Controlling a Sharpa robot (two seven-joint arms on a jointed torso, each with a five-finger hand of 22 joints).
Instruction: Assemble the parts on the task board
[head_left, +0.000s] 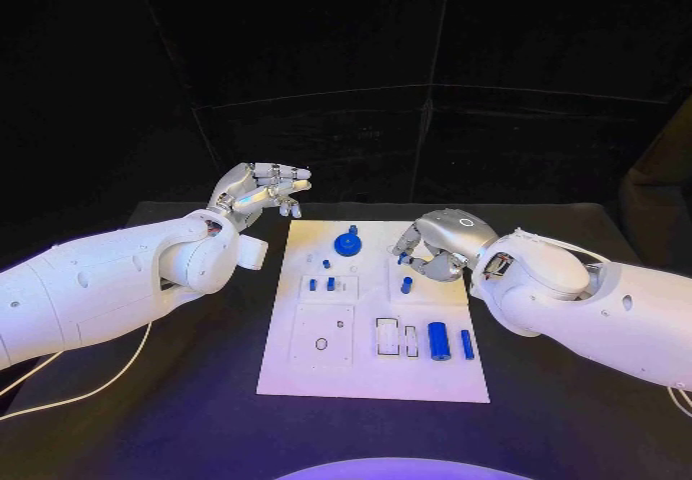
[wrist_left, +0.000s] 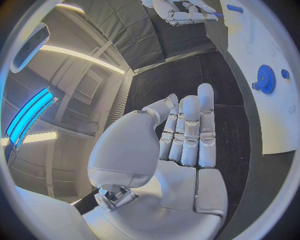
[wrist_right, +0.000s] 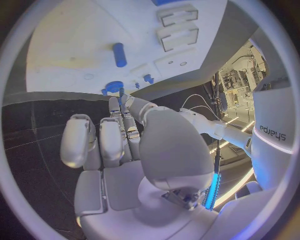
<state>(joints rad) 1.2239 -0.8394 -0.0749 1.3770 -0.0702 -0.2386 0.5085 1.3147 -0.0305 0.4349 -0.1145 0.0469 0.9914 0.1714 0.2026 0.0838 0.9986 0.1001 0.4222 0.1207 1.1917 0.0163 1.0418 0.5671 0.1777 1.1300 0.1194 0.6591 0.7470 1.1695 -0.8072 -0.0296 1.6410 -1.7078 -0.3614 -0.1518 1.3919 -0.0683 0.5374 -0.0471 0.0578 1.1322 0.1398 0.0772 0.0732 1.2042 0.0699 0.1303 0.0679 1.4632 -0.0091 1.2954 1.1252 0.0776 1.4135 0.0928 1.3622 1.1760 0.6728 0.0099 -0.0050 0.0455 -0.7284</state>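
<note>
Left robot hand (head_left: 260, 192) hovering off the far left corner of the flat white rectangular task board (head_left: 303, 370), above the black worktop (head_left: 173, 400), palm sideways, fingers loosely apart, holding nothing; probably parked there to keep the board unobstructed. Right robot hand (head_left: 433, 248) hanging over the board's far right part, fingers curled downward toward the plate; looking like something small and blue pinched at the fingertips in the right wrist view, so gripping a part. Small blue gear-shaped round part (head_left: 348, 243) sitting on the board's far middle, just left of the right robot hand and apart from it, between the two hands. Short blue peg (head_left: 407, 285) standing on the board right beneath the right robot hand, near its fingertips; contact not discernible. Two small blue pegs (head_left: 322, 284) standing in a raised white block on the left half, well away from both hands. Large blue cylinder (head_left: 438, 341) and slimmer blue bar (head_left: 467, 343) lying side by side on the near right part, beside an empty rectangular slot (head_left: 387, 336); likely staged there for later insertion. Judging the right hand to be working the peg area near the gear, most of the assembly remaining undone.
</note>
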